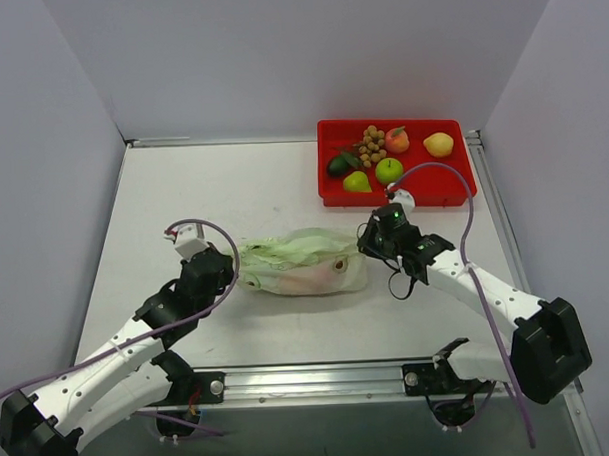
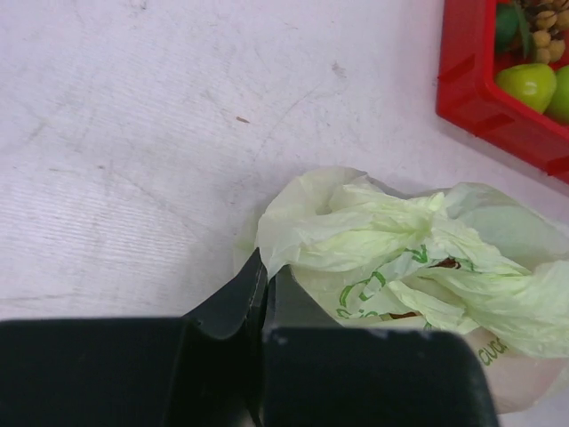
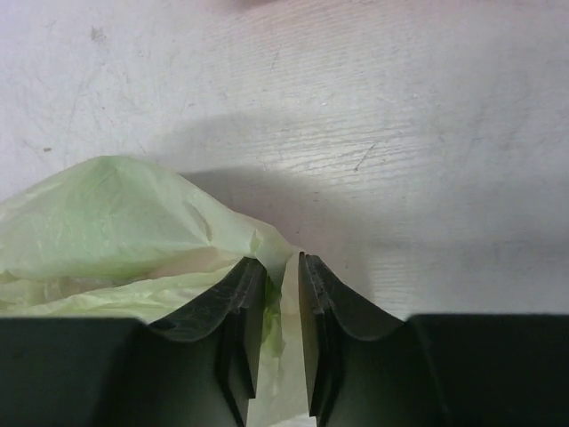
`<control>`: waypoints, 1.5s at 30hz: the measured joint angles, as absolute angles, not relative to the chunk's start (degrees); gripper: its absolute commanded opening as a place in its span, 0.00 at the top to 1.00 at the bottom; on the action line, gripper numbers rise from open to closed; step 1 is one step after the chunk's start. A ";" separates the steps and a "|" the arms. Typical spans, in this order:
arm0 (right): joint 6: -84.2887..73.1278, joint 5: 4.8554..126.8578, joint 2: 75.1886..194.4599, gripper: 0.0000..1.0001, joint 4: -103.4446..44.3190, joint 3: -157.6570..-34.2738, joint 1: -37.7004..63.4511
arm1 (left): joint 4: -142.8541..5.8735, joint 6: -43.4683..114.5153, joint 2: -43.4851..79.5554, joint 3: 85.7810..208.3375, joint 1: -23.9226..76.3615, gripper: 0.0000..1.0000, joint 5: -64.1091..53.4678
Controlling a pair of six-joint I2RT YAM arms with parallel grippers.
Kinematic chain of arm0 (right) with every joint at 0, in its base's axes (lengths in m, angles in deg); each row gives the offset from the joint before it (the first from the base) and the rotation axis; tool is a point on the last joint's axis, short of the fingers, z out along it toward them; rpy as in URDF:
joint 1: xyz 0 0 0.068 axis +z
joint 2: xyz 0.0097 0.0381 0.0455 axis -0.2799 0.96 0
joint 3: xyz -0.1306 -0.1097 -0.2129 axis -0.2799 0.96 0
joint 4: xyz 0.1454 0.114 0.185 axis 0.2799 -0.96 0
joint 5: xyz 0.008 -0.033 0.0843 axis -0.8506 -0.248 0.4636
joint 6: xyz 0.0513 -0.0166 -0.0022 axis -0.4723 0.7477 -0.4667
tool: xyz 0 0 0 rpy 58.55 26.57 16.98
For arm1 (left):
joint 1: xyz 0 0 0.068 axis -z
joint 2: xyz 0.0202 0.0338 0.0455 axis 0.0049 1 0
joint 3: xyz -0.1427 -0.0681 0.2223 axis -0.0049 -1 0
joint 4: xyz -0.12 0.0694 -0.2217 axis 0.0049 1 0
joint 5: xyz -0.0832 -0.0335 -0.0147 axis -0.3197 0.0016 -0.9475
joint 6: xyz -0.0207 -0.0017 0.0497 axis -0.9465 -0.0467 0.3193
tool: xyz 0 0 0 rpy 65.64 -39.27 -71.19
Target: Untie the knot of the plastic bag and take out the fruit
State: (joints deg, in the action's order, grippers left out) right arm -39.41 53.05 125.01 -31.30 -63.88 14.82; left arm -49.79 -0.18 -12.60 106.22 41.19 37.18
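Top view: the plastic bag (image 1: 301, 263) lies between the left gripper (image 1: 234, 265) and the right gripper (image 1: 369, 242), one at each end. Left wrist view: jaws almost closed, pinching bag film at their tips. Right wrist view: jaws narrow, with film caught between them.

A red tray (image 1: 449, 179) sits at the far right corner of the white table (image 1: 213, 191). Inside, a tan longan cluster (image 1: 372, 144) lies near the far wall. A yellow lemon-like fruit (image 1: 439, 143) lies further right, well apart.
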 measured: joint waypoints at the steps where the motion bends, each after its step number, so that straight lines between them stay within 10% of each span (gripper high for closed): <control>1: -38.58 53.09 124.26 0.62 -31.84 -63.88 14.84 | -49.52 1.35 -12.84 106.22 40.84 1.00 36.98; 7: -25.55 53.24 119.61 0.30 -35.78 -66.48 20.48 | -49.72 10.72 -12.88 106.24 40.36 1.00 32.11; 21: 9.97 63.17 131.06 0.21 -42.05 -81.91 39.34 | -50.25 16.54 -12.07 107.93 40.36 1.00 23.21; 34: 13.35 61.68 133.93 0.90 -42.86 -81.17 38.73 | -47.47 16.69 -13.49 107.93 40.36 1.00 27.63; 45: -2.45 66.84 116.16 0.96 -29.85 -69.02 24.92 | -46.86 11.36 -9.52 109.00 32.08 1.00 25.29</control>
State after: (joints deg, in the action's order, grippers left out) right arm -2.45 66.84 116.16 -29.85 -69.02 24.92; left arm -46.86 11.36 -9.52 109.00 32.08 25.29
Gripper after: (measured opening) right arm 0.067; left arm 0.030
